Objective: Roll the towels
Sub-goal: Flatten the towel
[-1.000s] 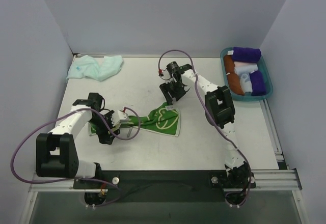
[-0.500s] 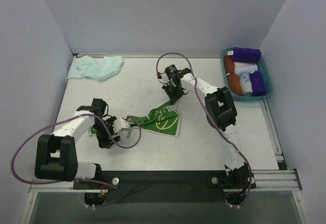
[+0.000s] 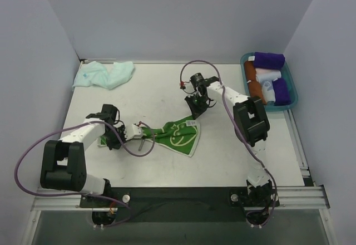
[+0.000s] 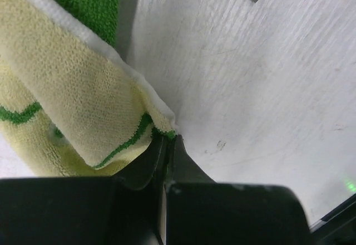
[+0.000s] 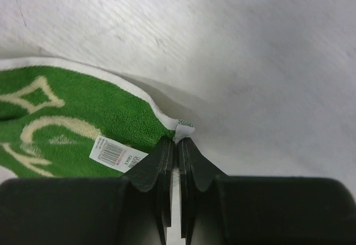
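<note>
Since one second ago the yellow-green towel [image 3: 179, 135] has slid a bit right at its right end, held between both arms. The mint towel [image 3: 104, 74] lies crumpled at the far left corner. Left gripper [image 4: 166, 138] and right gripper [image 5: 177, 139] each pinch one corner of the yellow-green towel, jaws closed

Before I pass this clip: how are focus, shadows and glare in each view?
Top external: evenly lit, sharp, shadows soft. Left wrist: towel weave crisp, left gripper dark, green glow near the lower right corner. Right wrist: table blurred by motion, large label print sharp enough to read, shadow under the towel's edge.
</note>
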You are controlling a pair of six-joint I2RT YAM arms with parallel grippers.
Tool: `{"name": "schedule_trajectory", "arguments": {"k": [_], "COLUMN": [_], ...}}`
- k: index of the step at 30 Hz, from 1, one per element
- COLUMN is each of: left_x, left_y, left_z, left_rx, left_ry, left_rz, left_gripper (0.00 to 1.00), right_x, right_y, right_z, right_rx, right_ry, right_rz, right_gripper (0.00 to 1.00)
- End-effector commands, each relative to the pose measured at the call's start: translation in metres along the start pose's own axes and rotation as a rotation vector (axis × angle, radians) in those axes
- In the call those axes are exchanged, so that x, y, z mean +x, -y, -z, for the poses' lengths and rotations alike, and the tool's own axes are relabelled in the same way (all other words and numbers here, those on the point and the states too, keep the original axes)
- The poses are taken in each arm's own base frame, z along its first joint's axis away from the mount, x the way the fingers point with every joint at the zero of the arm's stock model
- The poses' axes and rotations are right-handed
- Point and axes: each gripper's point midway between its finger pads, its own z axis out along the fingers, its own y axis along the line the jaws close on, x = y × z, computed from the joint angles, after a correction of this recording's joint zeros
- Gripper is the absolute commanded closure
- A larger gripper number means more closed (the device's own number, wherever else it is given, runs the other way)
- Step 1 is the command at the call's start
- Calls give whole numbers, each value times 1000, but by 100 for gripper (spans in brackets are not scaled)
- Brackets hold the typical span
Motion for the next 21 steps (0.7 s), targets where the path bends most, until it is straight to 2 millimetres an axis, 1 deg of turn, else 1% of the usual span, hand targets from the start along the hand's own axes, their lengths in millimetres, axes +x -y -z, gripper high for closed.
{"name": "schedule_trajectory", "arguments": {"k": [1, 2, 3, 4, 5, 6, 7, 8, 9, 10, 11, 12, 13, 14, 15, 16, 17, 18, 19, 20, 21], "left_x": [-29, -37, -46, -56, -59, -66, -73, -75, -76, -82, -82, -83, -86, -87, -84, -84, -84, -82, -83, -83, -84], "left_y": [-5, -11, -20, -23, -28, -27, -39, -41, -43, -46, -46, -44, -42, -35, -33, -26, -18, -14, -8, 2, 8], "left_z": [20, 32, 49, 60, 71, 80, 98, 107, 117, 131, 139, 146, 154, 165, 172, 174, 185, 189, 194, 202, 206], "left_rx": [14, -6, -23, -18, -30, -18, -45, -57, -62, -83, -89, -92, -95, -110, -128, -128, -162, -175, -179, -202, -203], "left_ry": [158, 195, 232, 291, 325, 348, 407, 432, 455, 493, 511, 530, 557, 576, 593, 612, 636, 647, 664, 680, 693], "left_rz": [76, 93, 132, 154, 188, 221, 244, 262, 300, 300, 331, 339, 341, 343, 367, 377, 380, 394, 396, 395, 407], "left_gripper": [100, 100, 100, 100, 100, 100, 100, 100, 100, 100, 100, 100, 100, 100, 100, 100, 100, 100, 100, 100, 100], "right_x": [2, 1, -2, -2, 0, -2, -1, 3, 3, 7, 11, 16, 21, 26, 36, 45, 51, 63, 72, 79, 89], "right_y": [4, 11, 14, 17, 20, 25, 28, 29, 32, 31, 29, 32, 29, 27, 25, 25, 20, 17, 15, 8, 5], "right_z": [64, 73, 91, 99, 107, 125, 133, 139, 157, 165, 180, 188, 196, 214, 216, 223, 240, 239, 245, 261, 259], "right_rx": [-40, -45, -38, -38, -35, -30, -28, -31, -24, -33, -29, -21, -17, 0, 6, 18, 35, 37, 43, 63, 65], "right_ry": [74, 97, 139, 157, 173, 216, 234, 242, 282, 291, 321, 332, 342, 380, 377, 383, 425, 418, 428, 476, 471], "right_rz": [-66, -87, -93, -102, -112, -124, -132, -138, -142, -147, -135, -141, -135, -120, -112, -116, -102, -100, -100, -83, -84], "right_gripper": [100, 100, 100, 100, 100, 100, 100, 100, 100, 100, 100, 100, 100, 100, 100, 100, 100, 100, 100, 100, 100]}}
